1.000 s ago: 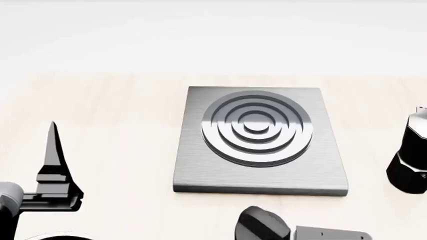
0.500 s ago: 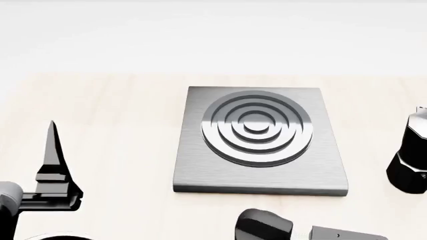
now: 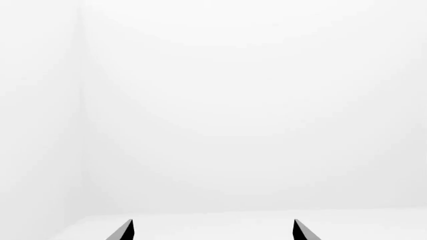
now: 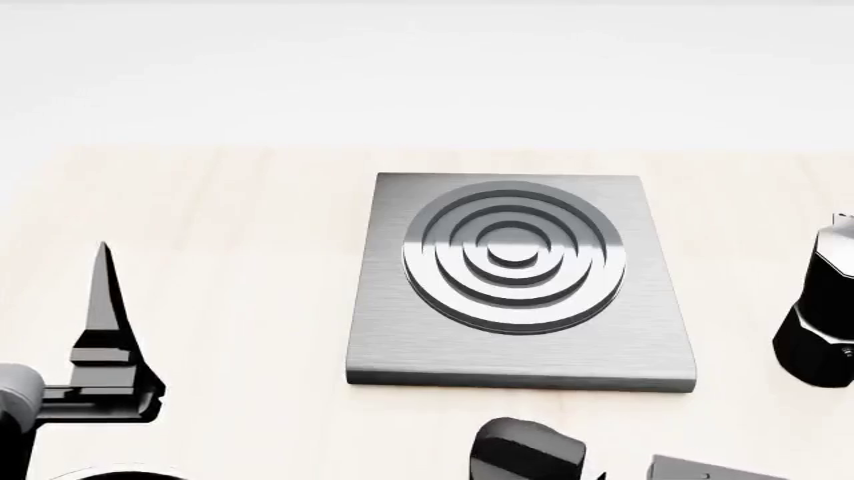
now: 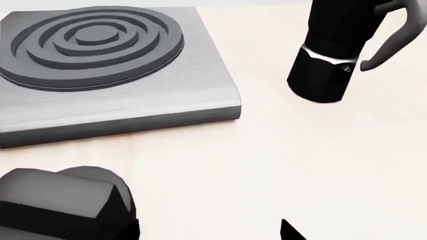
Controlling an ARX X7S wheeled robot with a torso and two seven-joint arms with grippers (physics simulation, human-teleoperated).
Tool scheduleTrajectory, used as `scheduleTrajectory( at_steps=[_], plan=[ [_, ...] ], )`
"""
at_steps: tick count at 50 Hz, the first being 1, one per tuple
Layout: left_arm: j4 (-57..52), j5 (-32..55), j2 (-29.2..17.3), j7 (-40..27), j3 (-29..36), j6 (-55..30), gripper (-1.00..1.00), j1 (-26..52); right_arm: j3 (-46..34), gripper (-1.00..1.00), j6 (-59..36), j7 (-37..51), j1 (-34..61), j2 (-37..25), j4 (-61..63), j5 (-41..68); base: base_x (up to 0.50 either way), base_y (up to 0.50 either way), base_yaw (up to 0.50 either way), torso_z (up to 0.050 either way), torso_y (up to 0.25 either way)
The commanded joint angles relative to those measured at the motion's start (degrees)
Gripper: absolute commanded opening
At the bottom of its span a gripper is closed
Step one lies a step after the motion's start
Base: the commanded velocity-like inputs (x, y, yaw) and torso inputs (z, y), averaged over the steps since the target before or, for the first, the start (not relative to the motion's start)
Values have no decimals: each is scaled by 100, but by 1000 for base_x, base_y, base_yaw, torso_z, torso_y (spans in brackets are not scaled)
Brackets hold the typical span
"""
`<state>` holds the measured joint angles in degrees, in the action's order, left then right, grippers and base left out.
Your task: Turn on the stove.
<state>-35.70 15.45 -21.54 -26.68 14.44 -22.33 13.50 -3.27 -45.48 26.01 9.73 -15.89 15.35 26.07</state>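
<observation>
The stove (image 4: 521, 283) lies flat on the counter (image 4: 240, 260), its knob (image 4: 527, 452) just off the near edge. The left gripper (image 3: 212, 231) gapes wide; I cannot tell the right gripper's state.

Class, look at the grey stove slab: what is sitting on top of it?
Nothing rests on the stove: only its own raised dark rings show. The moka pot stands apart on the table. What lies beneath the slab is hidden.

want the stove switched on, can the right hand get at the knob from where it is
Probably yes. In the right wrist view the black knob lies close in front of the stove, with bare table around it. The moka pot stands well off to the side, out of the way.
</observation>
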Motion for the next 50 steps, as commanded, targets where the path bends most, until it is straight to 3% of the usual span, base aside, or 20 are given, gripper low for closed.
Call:
scheduleTrajectory(
  at_steps=[1, 50],
  plan=[
    [-13, 19, -10, -24, 9, -25, 100, 14, 73, 100, -102, 153, -43, -59, 229, 22, 0, 0, 0, 0, 0],
    [37, 48, -64, -69, 57, 48, 100, 24, 18, 100, -806, 704, 37, -305, 1433, 132, 0, 0, 0, 0, 0]
  ],
)
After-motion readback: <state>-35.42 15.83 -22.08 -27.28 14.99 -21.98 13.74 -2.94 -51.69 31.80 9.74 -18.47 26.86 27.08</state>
